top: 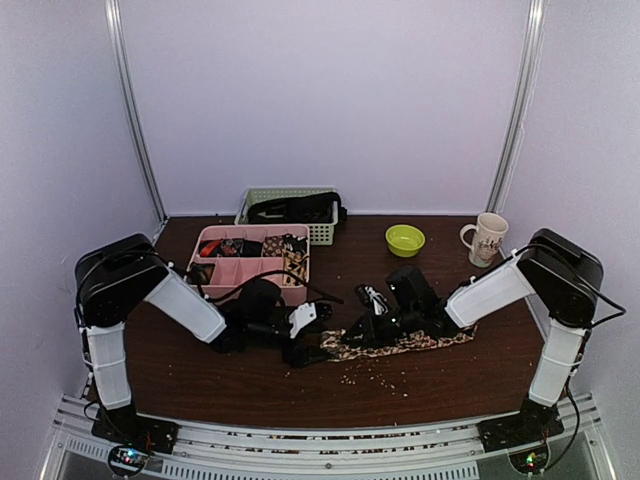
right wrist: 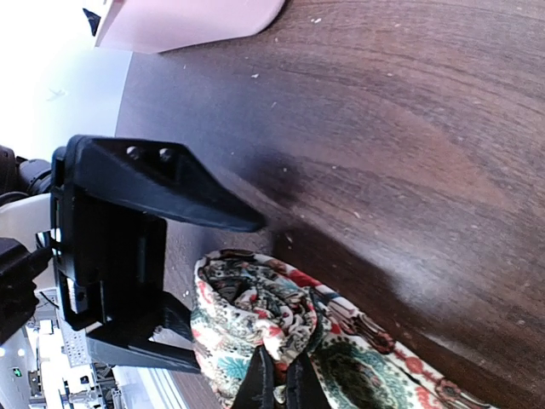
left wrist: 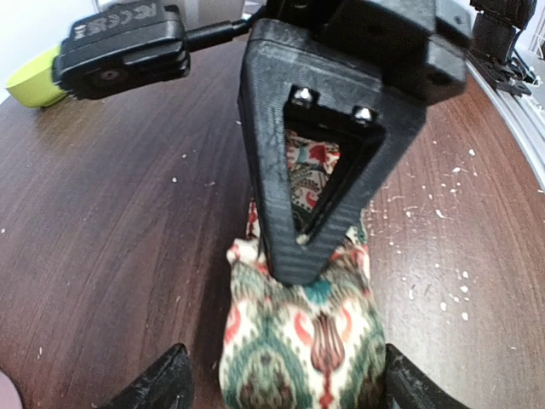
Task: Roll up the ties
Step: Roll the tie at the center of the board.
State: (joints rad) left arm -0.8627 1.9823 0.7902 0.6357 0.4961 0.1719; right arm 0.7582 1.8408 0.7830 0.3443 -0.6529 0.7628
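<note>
Overhead view: my left gripper [top: 300, 342] and my right gripper [top: 352, 335] meet low over the middle of the brown table [top: 250, 390]. One patterned tie [top: 410, 344] lies flat on the wood, running from between them out toward my right arm. At the back are a pink tray [top: 240, 276] with compartments, a green basket [top: 322, 236] of dark items, a green bowl [top: 405, 240] and a mug [top: 487, 240], all well apart from the tie. White crumbs [top: 375, 378] are scattered near the tie. Left wrist view: my left gripper [left wrist: 285, 388] stands wide, one finger [left wrist: 162, 383] on either side of the tie's [left wrist: 298, 341] bunched end, the left one clear of the cloth; I cannot tell whether the other touches. My right gripper [left wrist: 294, 266] points down onto that same end. Right wrist view: my right gripper [right wrist: 279, 385] is closed, its tips pinching the tie [right wrist: 255, 311] where the end is curled over into a loose roll. My left gripper [right wrist: 223, 296] stands spread just beside that roll. A corner of the pink tray [right wrist: 187, 17] shows at the top.
</note>
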